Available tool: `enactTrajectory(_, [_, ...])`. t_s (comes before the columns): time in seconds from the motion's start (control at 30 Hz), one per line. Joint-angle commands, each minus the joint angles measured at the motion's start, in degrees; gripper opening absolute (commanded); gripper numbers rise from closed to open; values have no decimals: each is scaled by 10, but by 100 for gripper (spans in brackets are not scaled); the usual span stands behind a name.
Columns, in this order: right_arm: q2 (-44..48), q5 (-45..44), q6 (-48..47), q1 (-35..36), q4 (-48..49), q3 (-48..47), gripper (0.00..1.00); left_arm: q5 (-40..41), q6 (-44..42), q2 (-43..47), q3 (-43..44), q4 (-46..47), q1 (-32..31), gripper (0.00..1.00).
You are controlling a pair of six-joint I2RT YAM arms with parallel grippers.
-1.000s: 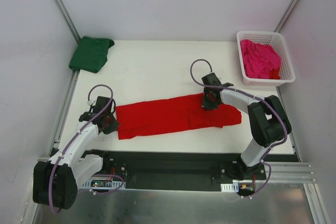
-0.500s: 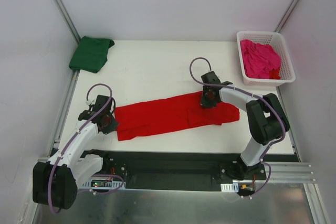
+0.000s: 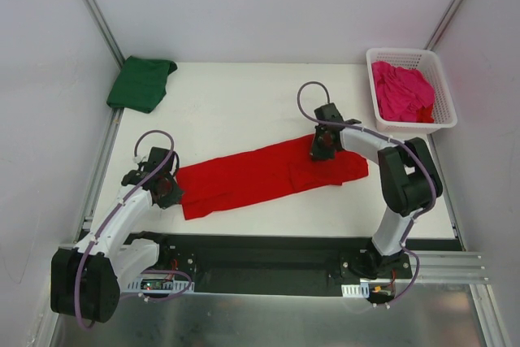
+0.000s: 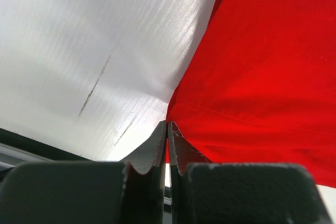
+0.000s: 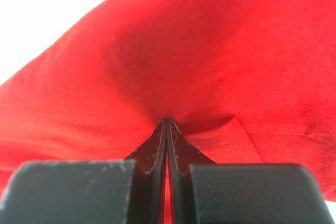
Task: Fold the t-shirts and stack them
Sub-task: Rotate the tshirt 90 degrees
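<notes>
A bright red t-shirt (image 3: 268, 175) lies as a long folded strip across the near middle of the table. My left gripper (image 3: 172, 190) is shut on its left end; the left wrist view shows the red cloth (image 4: 262, 66) pinched at my gripper's (image 4: 167, 124) tips. My right gripper (image 3: 319, 149) is shut on the strip inside its far edge, towards the right, where the red cloth (image 5: 173, 56) puckers around my gripper (image 5: 167, 123). A folded dark green t-shirt (image 3: 141, 83) rests at the far left corner. A magenta pink t-shirt (image 3: 401, 93) lies crumpled in the basket.
A white lattice basket (image 3: 445, 111) stands at the far right of the table. White walls with metal posts enclose the table on three sides. A black rail (image 3: 268, 258) carrying both arm bases runs along the near edge.
The right gripper has drawn the strip's right part a little away from the arms, so the strip now slants more. The left gripper has barely moved.
</notes>
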State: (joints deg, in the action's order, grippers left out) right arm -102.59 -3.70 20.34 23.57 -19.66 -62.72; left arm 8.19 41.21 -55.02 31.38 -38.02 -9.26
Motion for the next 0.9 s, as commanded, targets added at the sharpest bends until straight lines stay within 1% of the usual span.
enactTrajectory(0.0, [-39,-11,-5,-29,-5,1,2,17,10,-1,15,-15,7,0])
enactTrajectory(0.87, [-77,-15,-9,-56,-29,-87,2,0,13,-2,4,-7,7,0])
